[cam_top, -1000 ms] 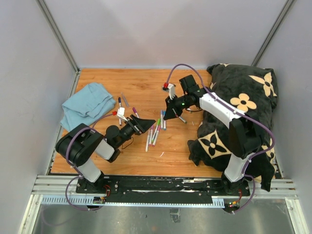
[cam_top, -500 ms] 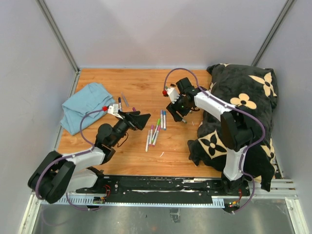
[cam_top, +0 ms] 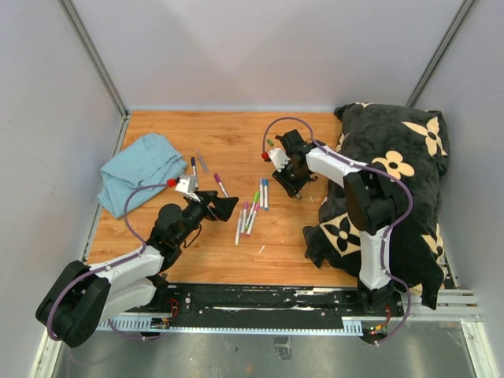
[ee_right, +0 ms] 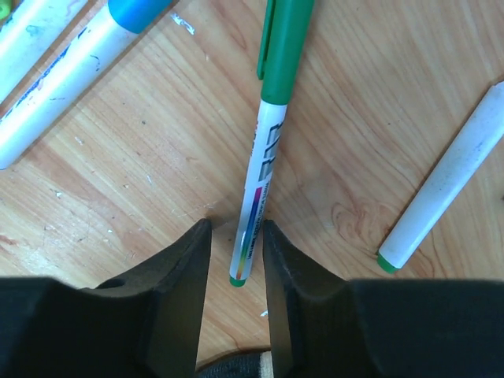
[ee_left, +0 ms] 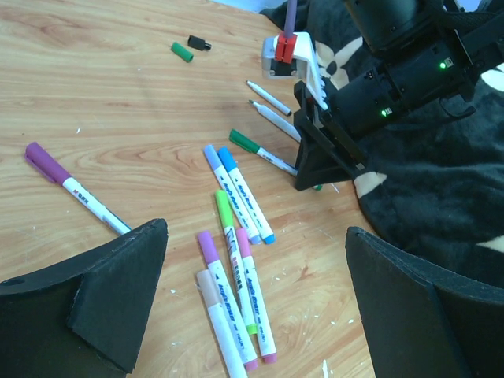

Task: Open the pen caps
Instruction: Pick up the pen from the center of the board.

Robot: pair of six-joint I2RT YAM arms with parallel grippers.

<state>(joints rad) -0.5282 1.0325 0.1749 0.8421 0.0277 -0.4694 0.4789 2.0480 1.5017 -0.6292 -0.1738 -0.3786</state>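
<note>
Several capped white markers lie on the wooden table. A cluster with purple, pink, green and beige pen caps (ee_left: 228, 268) lies between my left gripper's (ee_left: 256, 228) wide-open, empty fingers; in the top view the gripper (cam_top: 227, 206) hovers left of that cluster (cam_top: 248, 216). Two blue-capped markers (ee_left: 236, 193) lie beside it. My right gripper (ee_right: 236, 226) is down on the table, its fingers narrowly open around the tail of a green-capped marker (ee_right: 264, 142), with small gaps on both sides. A loose green cap (ee_left: 182, 52) and a loose black cap (ee_left: 198, 42) lie farther back.
A purple-capped marker (ee_left: 47, 164) lies to the left. Two uncapped white barrels (ee_left: 272, 110) lie by the right gripper (ee_left: 311, 177). A blue cloth (cam_top: 142, 169) sits at the back left. A black flowered blanket (cam_top: 386, 181) fills the right side.
My left arm has drawn back toward the near left, its gripper still open. My right gripper has shifted a little right and settled low over the green-capped marker.
</note>
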